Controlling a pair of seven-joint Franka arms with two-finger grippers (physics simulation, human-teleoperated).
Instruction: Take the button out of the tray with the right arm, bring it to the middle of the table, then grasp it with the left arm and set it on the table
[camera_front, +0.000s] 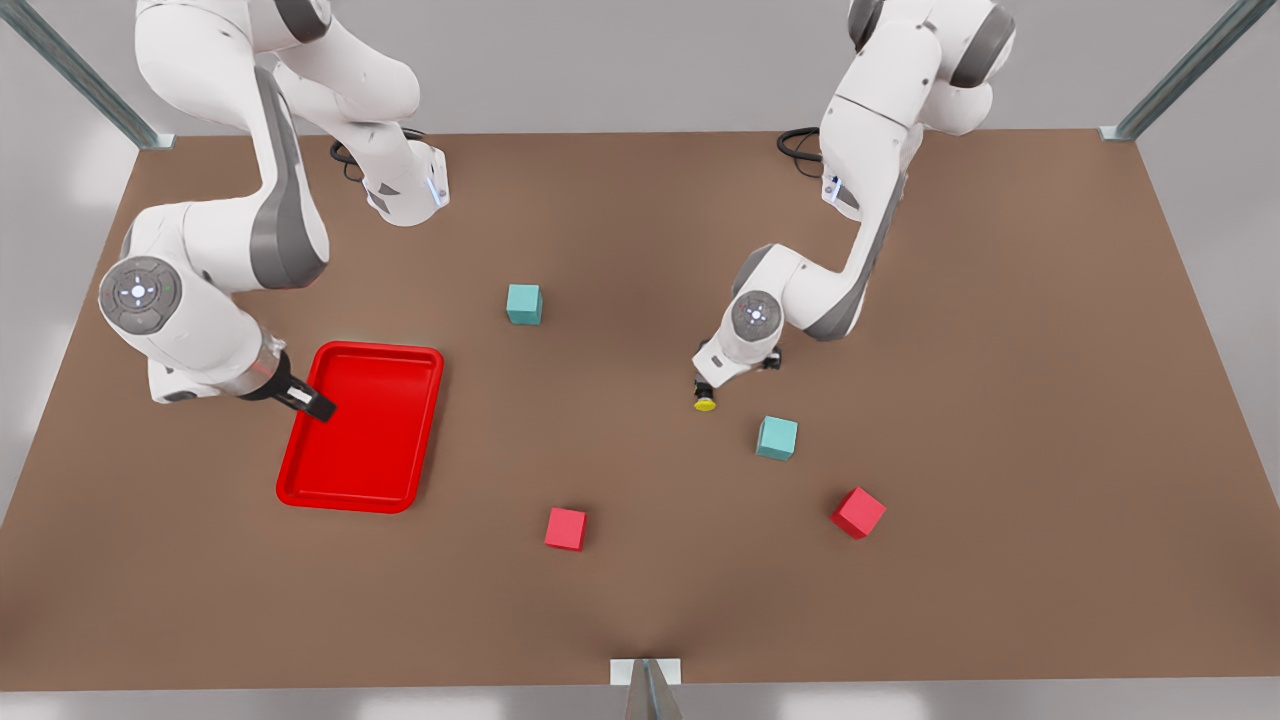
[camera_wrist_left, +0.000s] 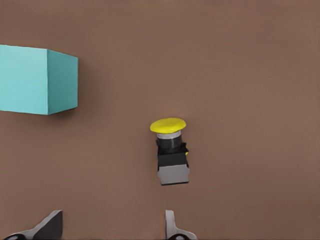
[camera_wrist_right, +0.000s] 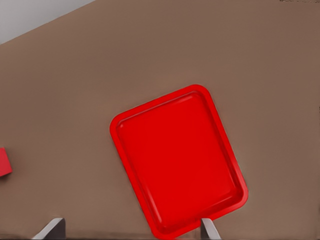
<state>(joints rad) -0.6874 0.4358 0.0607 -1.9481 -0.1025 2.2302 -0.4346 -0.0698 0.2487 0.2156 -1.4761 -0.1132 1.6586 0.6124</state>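
Observation:
The button (camera_front: 705, 400) with its yellow cap rests on the brown table (camera_front: 640, 600) right of the middle, free of any fingers. My left gripper (camera_front: 712, 382) hovers just over it on the front view's right. In the left wrist view that gripper (camera_wrist_left: 111, 227) is open, and the button (camera_wrist_left: 170, 155) lies just beyond the fingertips (camera_wrist_left: 172, 227). The red tray (camera_front: 365, 425) sits on the front view's left with nothing in it. My right gripper (camera_front: 312, 400) hangs over the tray's left rim, and the right wrist view shows it (camera_wrist_right: 129, 229) open above the tray (camera_wrist_right: 177, 160).
A teal cube (camera_front: 777, 437) stands close to the button, and is seen large in the left wrist view (camera_wrist_left: 37, 80). Another teal cube (camera_front: 524, 304) sits near the table's middle. Two red cubes (camera_front: 565, 528) (camera_front: 858, 512) lie toward the front edge.

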